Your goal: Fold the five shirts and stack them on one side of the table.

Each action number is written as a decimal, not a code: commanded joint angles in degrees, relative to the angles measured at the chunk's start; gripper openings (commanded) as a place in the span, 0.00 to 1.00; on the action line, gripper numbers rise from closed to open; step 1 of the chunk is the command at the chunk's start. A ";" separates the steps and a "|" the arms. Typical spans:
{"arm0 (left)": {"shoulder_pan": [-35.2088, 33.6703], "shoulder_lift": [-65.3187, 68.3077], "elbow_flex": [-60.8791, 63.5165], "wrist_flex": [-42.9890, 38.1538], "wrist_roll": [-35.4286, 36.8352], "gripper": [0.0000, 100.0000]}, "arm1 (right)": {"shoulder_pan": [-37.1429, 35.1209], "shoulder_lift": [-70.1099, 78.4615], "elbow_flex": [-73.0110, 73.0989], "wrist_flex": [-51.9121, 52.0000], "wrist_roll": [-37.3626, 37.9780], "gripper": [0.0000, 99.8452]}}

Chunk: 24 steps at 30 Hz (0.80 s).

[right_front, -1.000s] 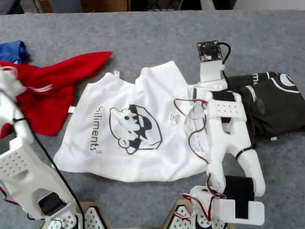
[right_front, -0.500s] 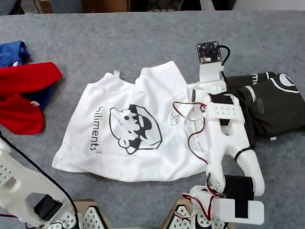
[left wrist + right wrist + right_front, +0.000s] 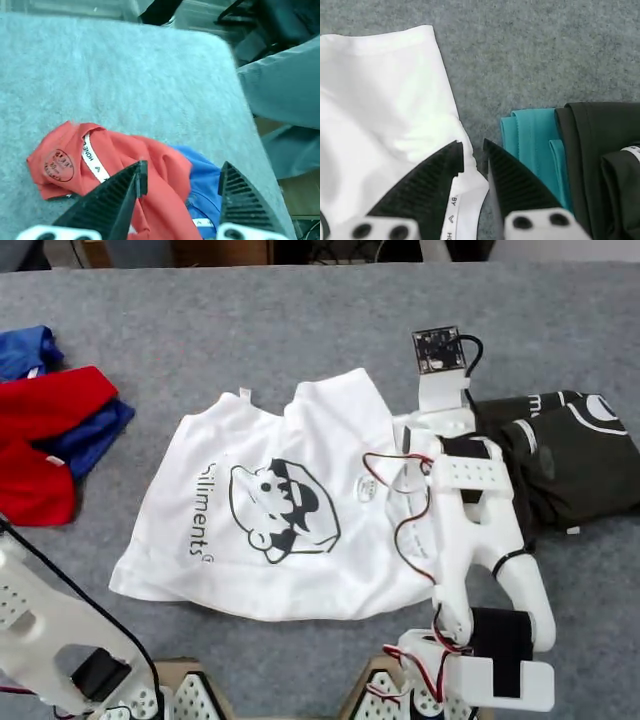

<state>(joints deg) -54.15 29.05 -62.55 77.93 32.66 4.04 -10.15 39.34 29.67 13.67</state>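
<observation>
A white shirt [image 3: 280, 510] with a black cartoon print lies spread flat in the middle of the table. At the left edge a red shirt [image 3: 45, 440] is bunched on top of a blue shirt [image 3: 25, 345]. My left gripper [image 3: 180, 200] hangs open above the red shirt [image 3: 125, 160] and the blue shirt [image 3: 205, 195], holding nothing. My right gripper [image 3: 474, 165] sits over the white shirt's [image 3: 380, 110] edge, its jaws a narrow gap apart. Beside it lie a folded teal shirt [image 3: 535, 145] and a black shirt [image 3: 600, 150].
The black shirt [image 3: 580, 455] lies folded at the right, partly under the right arm [image 3: 470, 510]. The left arm [image 3: 50, 630] stands at the lower left corner. Grey felt [image 3: 250, 320] covers the table, bare along the far side. A person's trouser leg [image 3: 285, 95] shows past the table edge.
The red shirt went from stretched toward the middle to a bunch on the blue shirt at the left. The left arm drew back to the lower left. The right arm stayed put.
</observation>
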 commanded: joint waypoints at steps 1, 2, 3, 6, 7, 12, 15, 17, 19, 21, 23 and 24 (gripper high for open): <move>3.65 -0.97 -9.01 10.20 -3.78 0.25 | -0.26 -0.31 -1.27 0.09 -0.09 0.09; 5.93 -0.97 -10.33 13.98 -5.36 0.25 | -0.35 -0.31 -1.27 0.09 -0.09 0.09; 8.57 -0.97 -11.30 17.49 -7.56 0.25 | -0.44 -0.31 -1.19 0.09 -0.09 0.09; 16.22 0.18 -9.19 22.07 -14.59 0.25 | -0.09 -0.31 -1.01 0.09 -0.09 0.09; 17.89 1.67 -6.46 21.71 -16.26 0.25 | -0.09 -0.31 -1.01 0.09 -0.09 0.09; 19.03 15.47 7.96 3.96 -23.38 0.25 | -0.26 -0.31 -0.75 1.32 0.00 0.09; 17.45 23.30 10.77 -7.38 -29.01 0.25 | -0.18 -0.31 -0.75 0.97 0.00 0.09; 16.31 25.85 8.48 -7.91 -31.30 0.25 | -0.26 -0.31 -0.75 0.97 0.00 0.09; 14.99 27.69 6.64 -7.91 -33.14 0.24 | -0.44 -0.31 -0.75 0.88 0.00 0.09; 13.49 29.71 4.97 -8.26 -34.55 0.16 | -0.44 -0.31 -0.75 0.88 0.00 0.09; 11.91 31.47 2.42 -8.26 -34.90 0.04 | -0.44 -0.31 -0.75 0.88 0.00 0.09; 10.86 32.09 0.66 -7.91 -34.73 0.02 | -0.44 -0.31 -0.84 0.88 0.00 0.09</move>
<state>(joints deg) -38.68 59.65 -57.36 71.25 -0.84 4.04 -10.15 39.34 30.64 13.67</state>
